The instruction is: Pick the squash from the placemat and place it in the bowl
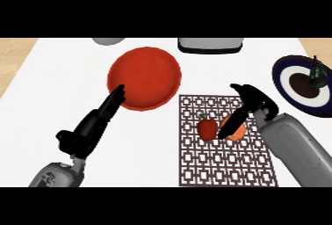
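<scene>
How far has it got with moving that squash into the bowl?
Nothing is done yet: the orange squash lies on the brown patterned placemat beside a red pepper. The right hand is down over it, fingers reaching. The red round bowl holds nothing; lifting and placing remain.

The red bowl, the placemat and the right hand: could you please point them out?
red bowl (144, 77), head view, inner bottom.
placemat (224, 169), head view, bare patterned part.
right hand (254, 100), head view, back of hand.

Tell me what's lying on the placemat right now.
On the placemat lie a red pepper and an orange squash beside it. The right hand reaches over the squash, its fingers covering much of it, so whether they grip it is hidden.
</scene>
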{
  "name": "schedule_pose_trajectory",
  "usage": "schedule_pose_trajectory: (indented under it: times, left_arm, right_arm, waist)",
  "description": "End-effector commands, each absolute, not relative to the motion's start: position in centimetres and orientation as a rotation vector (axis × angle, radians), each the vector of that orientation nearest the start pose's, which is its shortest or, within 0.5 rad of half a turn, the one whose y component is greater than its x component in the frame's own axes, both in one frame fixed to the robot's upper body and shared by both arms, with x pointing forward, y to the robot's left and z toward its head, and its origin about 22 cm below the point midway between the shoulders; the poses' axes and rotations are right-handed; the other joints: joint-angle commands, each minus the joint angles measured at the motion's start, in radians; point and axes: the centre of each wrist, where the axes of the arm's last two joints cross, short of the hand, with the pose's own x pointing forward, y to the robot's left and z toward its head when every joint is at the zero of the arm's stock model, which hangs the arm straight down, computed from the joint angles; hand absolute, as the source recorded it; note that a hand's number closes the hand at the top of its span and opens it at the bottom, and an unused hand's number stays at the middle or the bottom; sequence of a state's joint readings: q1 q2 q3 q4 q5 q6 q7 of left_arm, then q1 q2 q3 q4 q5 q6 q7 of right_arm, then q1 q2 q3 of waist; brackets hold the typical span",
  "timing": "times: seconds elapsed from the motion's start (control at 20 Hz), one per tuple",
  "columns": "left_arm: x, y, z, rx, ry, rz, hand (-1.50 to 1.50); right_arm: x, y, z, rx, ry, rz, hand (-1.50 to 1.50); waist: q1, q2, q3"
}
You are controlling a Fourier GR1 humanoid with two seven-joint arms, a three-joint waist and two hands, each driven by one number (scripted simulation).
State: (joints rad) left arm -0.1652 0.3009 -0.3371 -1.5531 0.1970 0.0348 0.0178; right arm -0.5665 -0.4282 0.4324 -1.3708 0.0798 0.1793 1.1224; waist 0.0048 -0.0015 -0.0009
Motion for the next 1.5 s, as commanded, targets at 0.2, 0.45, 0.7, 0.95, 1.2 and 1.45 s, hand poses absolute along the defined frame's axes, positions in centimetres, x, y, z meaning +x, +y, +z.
schedule_pose_trajectory:
  times: [0.2,0.45,0.7,0.95,1.2,1.45]
  left_arm:
    - [26.6,20.1,4.3,-0.165,-1.600,-0.378,0.00]
    - [26.3,20.3,3.7,-0.165,-1.573,-0.381,0.00]
    - [26.0,20.1,3.0,-0.170,-1.580,-0.385,0.00]
    - [26.4,20.6,2.6,-0.158,-1.602,-0.377,0.00]
    - [25.6,21.3,3.4,-0.182,-1.571,-0.372,0.00]
    - [27.2,21.2,3.7,-0.172,-1.595,-0.367,0.00]
  right_arm:
    - [32.5,-18.0,9.7,-0.692,-0.576,0.789,-1.50]
    - [32.0,-17.1,8.0,-0.743,-0.601,0.770,-1.50]
    - [30.7,-16.3,6.4,-0.848,-0.572,0.801,-1.50]
    - [32.1,-20.3,5.1,-0.849,-0.542,0.773,-1.50]
    - [32.5,-19.4,2.3,-0.807,-0.511,0.765,-1.50]
    - [31.0,-19.2,0.6,-0.800,-0.520,0.772,-1.50]
  waist:
    - [-0.005,-0.001,0.001]
    - [-0.004,0.000,0.001]
    - [-0.004,0.000,0.001]
    - [-0.003,0.002,0.001]
    - [0.002,0.002,0.001]
    - [-0.004,0.001,0.001]
